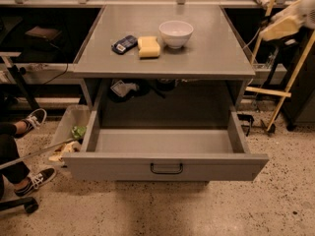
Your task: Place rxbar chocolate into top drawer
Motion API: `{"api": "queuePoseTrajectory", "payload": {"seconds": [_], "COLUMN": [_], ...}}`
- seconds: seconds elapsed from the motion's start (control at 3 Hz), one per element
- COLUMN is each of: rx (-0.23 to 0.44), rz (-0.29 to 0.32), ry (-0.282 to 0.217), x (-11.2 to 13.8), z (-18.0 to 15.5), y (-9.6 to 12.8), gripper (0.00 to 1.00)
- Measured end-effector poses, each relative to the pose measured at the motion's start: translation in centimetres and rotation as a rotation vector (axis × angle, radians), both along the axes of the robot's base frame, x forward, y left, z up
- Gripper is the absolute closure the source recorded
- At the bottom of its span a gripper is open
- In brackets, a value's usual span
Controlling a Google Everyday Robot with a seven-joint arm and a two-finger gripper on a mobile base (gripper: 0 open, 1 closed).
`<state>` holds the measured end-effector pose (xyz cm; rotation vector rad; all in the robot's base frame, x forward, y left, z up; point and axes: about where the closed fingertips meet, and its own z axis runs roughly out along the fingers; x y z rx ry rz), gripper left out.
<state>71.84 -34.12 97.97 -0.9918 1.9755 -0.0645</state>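
end effector (pixel 282 28) seemingly right of table (pixel 209 53), drawer (pixel 113 167) below

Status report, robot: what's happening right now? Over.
Gripper high right, past the table. Rxbar chocolate not in sight. Top drawer open, nothing blocking it.

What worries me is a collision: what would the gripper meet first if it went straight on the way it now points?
The gripper, upper right past the table top, points left and slightly down. Probably that top's right edge comes first, short of the white bowl; depth is unclear.
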Motion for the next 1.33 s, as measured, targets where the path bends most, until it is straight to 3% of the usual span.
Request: {"api": "queuePoseTrajectory", "payload": {"seconds": [0.33, 0.67, 1.0, 1.33], "rx": [-0.021, -0.006, 0.013, 0.013], "rz": [-0.136, -0.038, 0.071, 0.098], "ry": [-0.160, -0.143, -0.088, -0.065], "x": [-6.6, -10.9, -11.1, -10.8], "z": [8.1, 7.4, 4.0, 3.0], "y": [-2.9, 2.9, 8.3, 9.2], "gripper": [1.00, 1.00, 1.00, 1.00]}}
